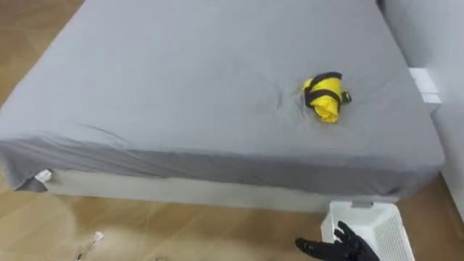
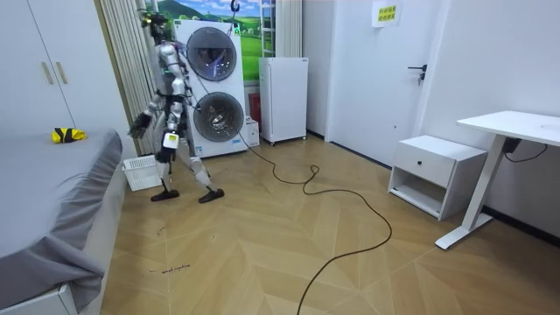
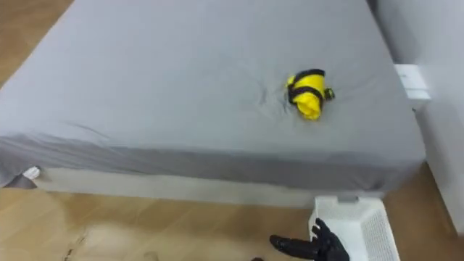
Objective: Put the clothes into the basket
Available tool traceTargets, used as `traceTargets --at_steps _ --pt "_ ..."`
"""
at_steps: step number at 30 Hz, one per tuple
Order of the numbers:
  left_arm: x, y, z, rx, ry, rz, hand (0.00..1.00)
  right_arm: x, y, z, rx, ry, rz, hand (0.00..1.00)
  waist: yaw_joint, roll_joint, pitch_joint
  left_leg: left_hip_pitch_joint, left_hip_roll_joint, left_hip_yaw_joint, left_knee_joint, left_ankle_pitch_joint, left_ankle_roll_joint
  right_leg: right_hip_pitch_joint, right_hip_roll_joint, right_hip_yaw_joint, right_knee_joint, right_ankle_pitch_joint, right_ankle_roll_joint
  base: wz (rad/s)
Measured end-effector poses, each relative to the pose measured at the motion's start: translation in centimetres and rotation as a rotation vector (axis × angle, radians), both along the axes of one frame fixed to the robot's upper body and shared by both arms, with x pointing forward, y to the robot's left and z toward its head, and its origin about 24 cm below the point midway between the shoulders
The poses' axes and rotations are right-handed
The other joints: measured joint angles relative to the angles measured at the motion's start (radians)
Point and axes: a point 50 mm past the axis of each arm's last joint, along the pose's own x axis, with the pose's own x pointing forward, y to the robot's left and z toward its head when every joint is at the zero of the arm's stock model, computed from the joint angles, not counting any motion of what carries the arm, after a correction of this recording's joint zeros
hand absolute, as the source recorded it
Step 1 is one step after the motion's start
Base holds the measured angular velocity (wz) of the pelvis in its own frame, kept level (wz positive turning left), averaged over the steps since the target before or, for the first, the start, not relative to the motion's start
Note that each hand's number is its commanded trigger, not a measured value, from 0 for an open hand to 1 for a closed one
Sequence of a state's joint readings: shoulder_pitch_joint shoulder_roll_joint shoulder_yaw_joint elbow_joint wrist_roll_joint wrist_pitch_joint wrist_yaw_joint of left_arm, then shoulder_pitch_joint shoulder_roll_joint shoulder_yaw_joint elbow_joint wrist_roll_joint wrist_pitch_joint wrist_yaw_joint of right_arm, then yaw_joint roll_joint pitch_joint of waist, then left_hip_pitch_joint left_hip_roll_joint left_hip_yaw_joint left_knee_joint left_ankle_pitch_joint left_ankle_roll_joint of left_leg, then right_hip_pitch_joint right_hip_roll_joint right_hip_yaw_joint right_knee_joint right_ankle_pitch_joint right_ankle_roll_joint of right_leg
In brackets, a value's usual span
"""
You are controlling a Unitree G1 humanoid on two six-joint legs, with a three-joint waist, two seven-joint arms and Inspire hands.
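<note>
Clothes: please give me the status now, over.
Right hand open, empty, low beside basket. Left hand at its side. Yellow clothes bunched on bed, not yet grasped. Basket on floor by bed.

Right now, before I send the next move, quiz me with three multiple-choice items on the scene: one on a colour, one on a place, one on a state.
1. What colour is the laundry basket on the wooden floor?
A. Blue
B. Black
C. White

2. Where is the yellow-and-black garment?
A. In the laundry basket
B. On the grey bed
C. On the wooden floor

3. How is the right hand?
A. Open, fingers straight
B. Shut on the garment
C. Shut on the basket's rim

Answers:
1 C: the basket's slatted walls show white below the bed's edge.
2 B: the bundled garment lies on the grey sheet, well apart from the basket.
3 A: the dark fingers stretch out straight beside the basket, with nothing in them.
</note>
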State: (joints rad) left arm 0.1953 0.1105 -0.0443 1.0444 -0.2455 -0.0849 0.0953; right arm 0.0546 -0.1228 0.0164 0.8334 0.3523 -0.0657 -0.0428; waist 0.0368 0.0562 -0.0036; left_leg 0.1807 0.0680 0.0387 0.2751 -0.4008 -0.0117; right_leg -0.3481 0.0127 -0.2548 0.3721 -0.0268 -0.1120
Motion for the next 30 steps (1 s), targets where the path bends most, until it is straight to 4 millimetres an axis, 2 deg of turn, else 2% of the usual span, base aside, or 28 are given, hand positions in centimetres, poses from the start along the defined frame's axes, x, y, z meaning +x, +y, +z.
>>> traceTargets --at_steps 1,2,3,4,5,6,7,8,9,11,12,13,15,16,17,18,19,21,22,23,25,28,30 --pt "-0.9 0.1 -0.1 0.0 0.022 0.01 0.0 1.3 -0.1 0.9 -0.01 -0.065 -0.003 0.0 0.0 0.025 0.0024 0.012 0.035 0.003 0.021 -0.002 -0.019 0.016 0.022 -0.025 0.038 -0.037 -0.012 0.0" --pt "-1.9 0.3 -0.2 0.004 0.042 0.029 0.0 2.5 0.0 1.7 -0.02 -0.118 0.007 0.0 0.003 0.036 0.0049 0.016 0.052 0.01 0.052 0.014 -0.047 0.021 0.033 -0.032 0.079 -0.069 -0.026 -0.04" --pt "-2.1 0.4 -0.1 0.007 0.047 0.035 0.0 2.9 0.1 2.1 -0.019 -0.143 0.011 0.0 0.002 0.038 0.005 0.016 0.06 0.011 0.073 0.028 -0.07 0.027 0.036 -0.036 0.094 -0.084 -0.033 0.0" --pt "-2.2 0.7 -0.1 0.013 0.043 0.05 0.0 3.5 0.3 2.8 -0.018 -0.185 0.019 0.0 -0.002 0.036 0.0052 0.015 0.065 0.017 0.131 0.073 -0.088 0.058 0.038 -0.035 0.1 -0.112 -0.037 0.06" --pt "-2.8 0.7 -0.1 0.013 0.056 0.062 0.0 3.9 0.4 3.4 -0.018 -0.216 0.022 0.0 -0.005 0.034 0.007 0.004 0.07 0.02 0.212 0.13 -0.087 0.109 0.044 -0.034 0.072 -0.132 -0.033 0.04" --pt "-2.9 0.7 -0.1 0.013 0.057 0.063 0.0 4.1 0.4 3.6 -0.02 -0.229 0.022 0.0 -0.006 0.028 0.0105 -0.005 0.071 0.024 0.257 0.163 -0.087 0.14 0.047 -0.031 0.051 -0.141 -0.032 0.0" --pt "-2.8 0.7 -0.1 0.01 0.054 0.066 0.0 4.6 0.5 3.9 -0.028 -0.247 0.02 0.0 -0.012 0.019 0.0141 -0.036 0.076 0.026 0.35 0.204 -0.087 0.186 0.05 -0.019 0.01 -0.154 -0.031 0.06" --pt "-2.1 0.6 -0.1 0.004 0.038 0.074 0.0 5.1 0.6 4.2 -0.039 -0.259 0.015 0.0 -0.027 0.009 0.0208 -0.086 0.08 0.03 0.422 0.19 -0.077 0.22 0.05 -0.015 -0.017 -0.161 -0.029 0.11" --pt "-1.9 0.6 -0.1 0.002 0.03 0.077 0.0 5.2 0.7 4.3 -0.046 -0.263 0.014 0.0 -0.03 0.004 0.0231 -0.106 0.079 0.036 0.436 0.183 -0.071 0.234 0.05 -0.007 -0.03 -0.163 -0.028 0.16" --pt "-1.2 0.6 0.0 0.002 0.009 0.074 0.0 5.1 0.7 4.8 -0.072 -0.282 0.017 0.0 -0.039 -0.022 0.0232 -0.199 0.064 0.047 0.426 0.136 -0.068 0.284 0.049 0.037 -0.085 -0.172 -0.019 0.04" --pt "-1.2 0.6 0.1 0.002 0.007 0.075 0.0 5.2 0.7 4.8 -0.081 -0.284 0.021 0.0 -0.037 -0.023 0.0218 -0.221 0.057 0.046 0.412 0.123 -0.069 0.292 0.046 0.044 -0.089 -0.174 -0.018 -0.19" --pt "-1.2 0.6 0.1 0.003 0.001 0.093 0.0 5.1 0.7 4.9 -0.091 -0.287 0.015 0.0 -0.031 -0.037 0.0207 -0.259 0.046 0.043 0.37 0.104 -0.067 0.306 0.04 0.059 -0.1 -0.175 -0.014 -0.34" --pt "-0.9 0.7 0.3 0.0 -0.02 0.107 0.0 5.3 0.4 5.3 -0.111 -0.299 -0.006 0.0 -0.023 -0.044 0.017 -0.307 0.038 0.042 0.261 0.1 -0.062 0.314 0.037 0.09 -0.108 -0.178 -0.005 -0.44" --pt "-0.8 0.6 0.3 -0.003 -0.031 0.105 0.0 5.6 0.4 5.9 -0.121 -0.324 -0.016 0.0 -0.013 -0.036 0.0096 -0.33 0.033 0.043 0.155 0.112 -0.063 0.313 0.039 0.112 -0.111 -0.179 0.003 -0.67" --pt "-0.8 0.6 0.4 -0.001 -0.035 0.106 0.0 5.5 0.5 6.1 -0.128 -0.335 -0.018 0.0 -0.002 -0.048 -0.0001 -0.332 0.018 0.04 0.103 0.174 -0.023 0.313 0.029 0.148 -0.102 -0.183 0.018 -0.71" --pt "-1.0 0.6 0.4 -0.001 -0.033 0.109 0.0 5.4 0.6 6.2 -0.136 -0.339 -0.012 0.0 0.002 -0.05 -0.0073 -0.314 0.007 0.038 0.083 0.187 -0.019 0.311 0.022 0.162 -0.101 -0.183 0.026 -0.67" --pt "-1.4 0.5 0.3 -0.005 -0.028 0.11 0.0 5.6 0.6 6.7 -0.156 -0.364 0.009 0.0 0.002 -0.054 -0.0094 -0.275 -0.007 0.043 0.052 0.194 -0.009 0.315 0.018 0.171 -0.101 -0.177 0.036 -0.5" --pt "-2.1 0.6 0.3 -0.007 -0.013 0.118 0.0 5.6 0.6 7.6 -0.184 -0.409 0.007 0.0 -0.004 -0.055 -0.0084 -0.227 -0.027 0.047 0.003 0.199 -0.003 0.338 0.006 0.167 -0.118 -0.174 0.043 -0.43" --pt "-2.5 0.7 0.3 -0.005 -0.004 0.127 0.0 5.7 0.5 8.0 -0.21 -0.425 0.002 0.0 -0.006 -0.055 -0.0099 -0.21 -0.032 0.045 -0.017 0.199 -0.002 0.36 0.004 0.152 -0.14 -0.169 0.051 -0.32" --pt "-2.6 0.8 0.3 -0.002 0.003 0.13 0.0 5.7 0.4 8.1 -0.225 -0.429 -0.006 0.0 -0.011 -0.058 -0.0078 -0.201 -0.041 0.041 -0.038 0.201 0.002 0.371 -0.003 0.128 -0.157 -0.167 0.055 -0.2" --pt "-2.7 0.9 0.3 0.001 0.006 0.124 0.0 5.4 0.2 8.0 -0.251 -0.418 -0.009 0.0 -0.017 -0.06 -0.0062 -0.19 -0.046 0.041 -0.05 0.203 0.005 0.379 -0.014 0.111 -0.167 -0.165 0.057 0.04" --pt "-2.4 1.1 0.3 0.004 0.014 0.118 0.0 5.5 0.3 7.9 -0.254 -0.415 -0.01 0.0 -0.016 -0.061 0.0055 -0.192 -0.049 0.038 -0.057 0.204 0.006 0.378 -0.016 0.097 -0.173 -0.165 0.058 0.08" --pt "-2.2 1.1 0.2 -0.001 0.016 0.119 0.0 5.8 0.3 8.0 -0.259 -0.416 -0.014 0.0 -0.016 -0.061 0.0056 -0.215 -0.05 0.03 -0.053 0.205 0.008 0.36 -0.018 0.086 -0.173 -0.165 0.058 0.1"
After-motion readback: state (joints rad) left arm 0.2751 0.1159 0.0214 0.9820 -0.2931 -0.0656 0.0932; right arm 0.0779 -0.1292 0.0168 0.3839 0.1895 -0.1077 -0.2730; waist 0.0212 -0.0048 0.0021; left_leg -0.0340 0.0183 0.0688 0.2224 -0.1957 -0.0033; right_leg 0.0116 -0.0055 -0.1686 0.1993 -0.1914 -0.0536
